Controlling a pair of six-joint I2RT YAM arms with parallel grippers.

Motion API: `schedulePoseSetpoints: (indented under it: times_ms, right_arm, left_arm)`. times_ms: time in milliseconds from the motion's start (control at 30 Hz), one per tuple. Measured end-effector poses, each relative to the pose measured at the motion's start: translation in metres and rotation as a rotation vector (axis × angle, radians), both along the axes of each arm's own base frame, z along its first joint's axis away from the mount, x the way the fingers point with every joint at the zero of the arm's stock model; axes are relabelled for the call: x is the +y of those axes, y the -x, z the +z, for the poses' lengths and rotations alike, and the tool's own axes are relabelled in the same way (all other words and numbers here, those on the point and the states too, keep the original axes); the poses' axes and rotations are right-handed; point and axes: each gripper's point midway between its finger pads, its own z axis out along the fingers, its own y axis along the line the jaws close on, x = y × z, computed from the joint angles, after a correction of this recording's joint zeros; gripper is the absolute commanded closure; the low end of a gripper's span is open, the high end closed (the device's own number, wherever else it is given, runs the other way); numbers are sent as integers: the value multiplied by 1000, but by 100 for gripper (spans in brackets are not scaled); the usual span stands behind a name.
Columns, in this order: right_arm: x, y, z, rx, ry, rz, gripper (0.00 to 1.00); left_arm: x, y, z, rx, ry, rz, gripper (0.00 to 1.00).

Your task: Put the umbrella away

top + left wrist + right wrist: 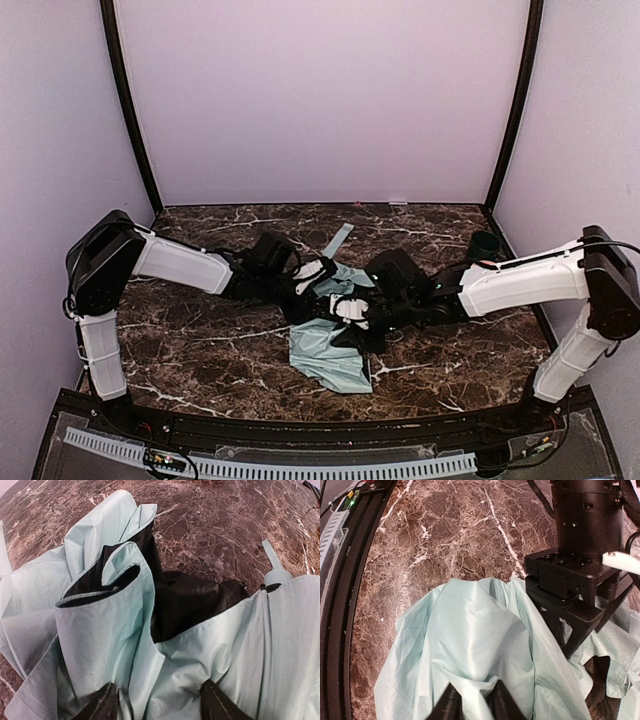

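No brand, label or writing can be read anywhere. One dark marble table (200, 350) fills the view. Two robot arms, the left arm (180, 265) and the right arm (520, 285), meet over its middle. One umbrella (335, 355) lies there half collapsed, its pale mint canopy crumpled and the black underside showing. Its frame cannot be made out under the folds; one small mint knob (278, 576) pokes out. The left gripper (162, 707) holds a thick bunch of canopy between two spread fingers. The right gripper (476, 704) pinches a thin fold, its fingers nearly together. One dark green cup (487, 243) stands far right, partly hidden behind the right arm.
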Motion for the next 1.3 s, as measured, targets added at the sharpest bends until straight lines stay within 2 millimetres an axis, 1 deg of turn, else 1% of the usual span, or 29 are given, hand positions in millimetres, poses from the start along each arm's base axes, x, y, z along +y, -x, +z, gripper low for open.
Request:
schedulePoseSetpoints:
  times_ms: [67,100,133,267,333,400,433,533,633,800,867,933,1000,1033,1100,1133,1233,1300]
  right_arm:
    - [-2,-1,-1,29,1,-3,96]
    - [-3,-4,3,51,-9,-15,100]
    - [-3,-11,8,64,-26,-29,100]
    - [2,-47,31,145,-114,-98,100]
    - [8,-68,34,188,-139,-134,100]
    - [9,-80,27,228,-140,-162,100]
    - [7,-86,20,257,-137,-180,100]
    - [0,-93,-6,355,-111,-228,100]
    - [-5,-98,-24,412,-93,-263,100]
    - [-5,-101,-35,441,-109,-291,100]
    - [-6,-101,-38,448,-108,-302,100]
    - [-7,-101,-45,461,-91,-314,100]
    - [-10,-100,-54,475,-68,-326,100]
    - [-10,-100,-55,475,-66,-328,100]
    - [-11,-100,-58,478,-58,-332,100]
    - [-10,-101,-59,481,-53,-334,100]
    - [-9,-103,-62,496,-32,-341,100]
    - [-8,-104,-63,507,-20,-345,100]
  left_arm:
    - [0,0,0,-2,1,-1,42]
    - [0,0,0,-5,1,-3,42]
    - [0,0,0,-6,0,-4,42]
    - [0,0,0,-9,4,-9,42]
    - [-1,1,0,-10,12,-11,42]
    - [-1,0,-1,-15,20,-12,42]
    - [-1,0,-1,-17,23,-12,42]
    - [-1,-1,-1,-26,30,-11,42]
    - [1,-2,-3,-37,26,-1,42]
    - [9,-8,-6,-32,31,36,39]
    - [13,-11,-6,-38,34,60,36]
    - [21,-13,-1,-65,33,87,32]
    - [30,-12,12,-101,44,110,27]
    - [34,-9,20,-116,54,115,24]
    - [41,-7,46,-167,96,127,21]
    - [42,-7,62,-196,126,129,20]
    - [43,-6,105,-276,200,132,20]
    - [46,-3,128,-319,236,127,26]
